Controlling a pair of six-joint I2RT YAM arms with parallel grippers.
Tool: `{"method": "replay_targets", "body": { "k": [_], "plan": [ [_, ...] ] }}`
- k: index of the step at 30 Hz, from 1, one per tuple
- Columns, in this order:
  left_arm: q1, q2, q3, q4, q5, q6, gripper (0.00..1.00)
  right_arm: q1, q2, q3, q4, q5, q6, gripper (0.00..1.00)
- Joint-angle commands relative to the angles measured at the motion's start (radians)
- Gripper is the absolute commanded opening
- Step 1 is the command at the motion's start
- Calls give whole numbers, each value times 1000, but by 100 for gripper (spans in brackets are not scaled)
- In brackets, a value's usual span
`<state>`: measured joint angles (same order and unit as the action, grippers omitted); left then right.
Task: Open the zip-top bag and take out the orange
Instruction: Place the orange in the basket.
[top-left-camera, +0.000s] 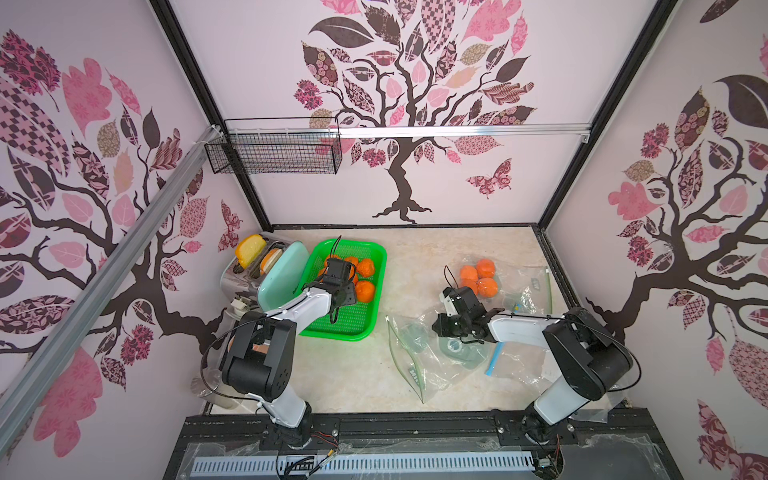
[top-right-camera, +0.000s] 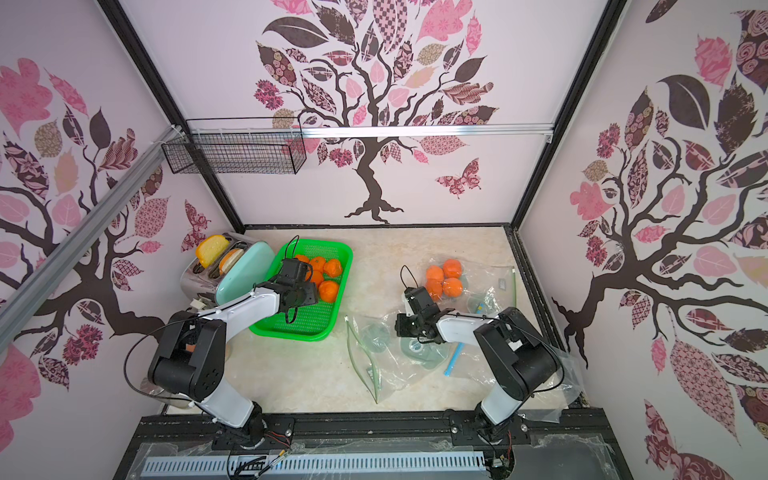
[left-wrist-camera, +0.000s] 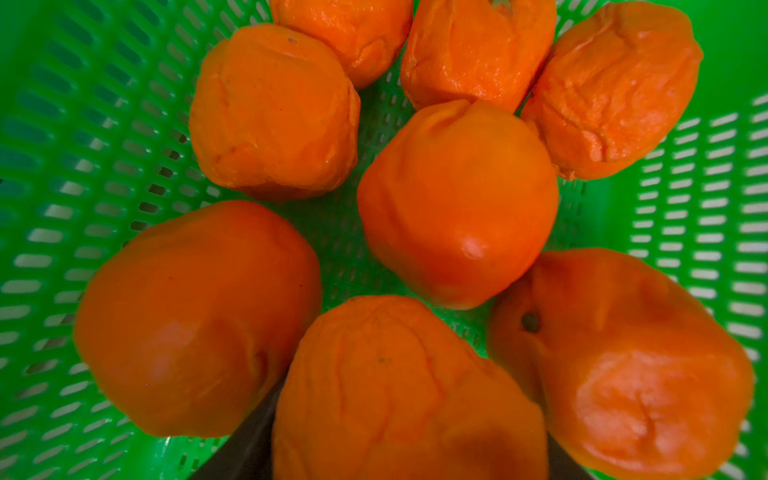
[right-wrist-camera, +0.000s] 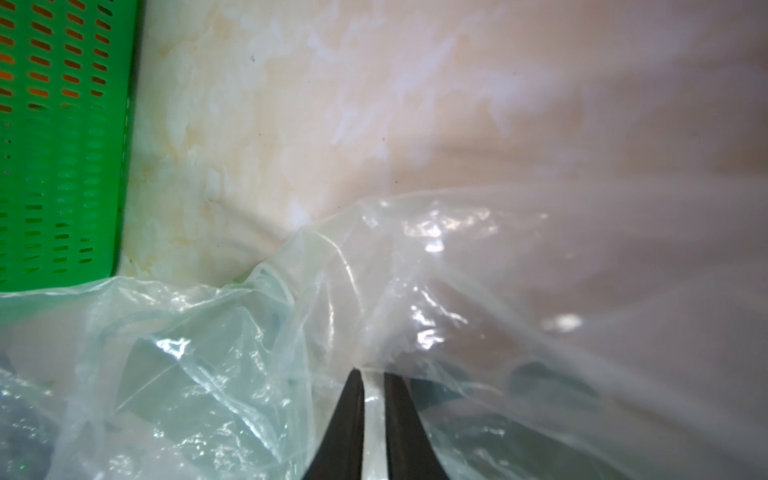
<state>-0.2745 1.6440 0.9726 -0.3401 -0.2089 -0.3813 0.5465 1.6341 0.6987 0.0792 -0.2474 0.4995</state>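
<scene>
Green basket (top-left-camera: 353, 322): loose oranges (top-left-camera: 365, 291), L gripper (left-wrist-camera: 407, 457) straddles one, grip unclear. Zip-top bag (top-left-camera: 525, 286): 4 oranges (top-left-camera: 478, 278). R gripper (right-wrist-camera: 374, 386) pinched on empty bag (right-wrist-camera: 457, 291)

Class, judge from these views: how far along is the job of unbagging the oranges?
Done: several wrinkled oranges lie in the green slotted plastic basket. In hand: the left tool straddles one more orange there, grip unclear; the right tool pinches a crumpled clear plastic zip-top bag. Left: four oranges sit in another clear bag at the table's far right.
</scene>
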Motion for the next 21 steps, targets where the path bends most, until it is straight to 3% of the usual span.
{"method": "replay_targets", "body": {
  "k": [1,11,21],
  "plan": [
    [10,26,28,8,11,16,76,-7,5,-24,-79,22,4,17],
    [10,-82,35,-48,41,5,89,-7,-4,-9,-85,22,3,22],
    [-48,-415,-31,-81,126,-48,91,-9,-20,81,-144,81,-14,25]
  ]
}}
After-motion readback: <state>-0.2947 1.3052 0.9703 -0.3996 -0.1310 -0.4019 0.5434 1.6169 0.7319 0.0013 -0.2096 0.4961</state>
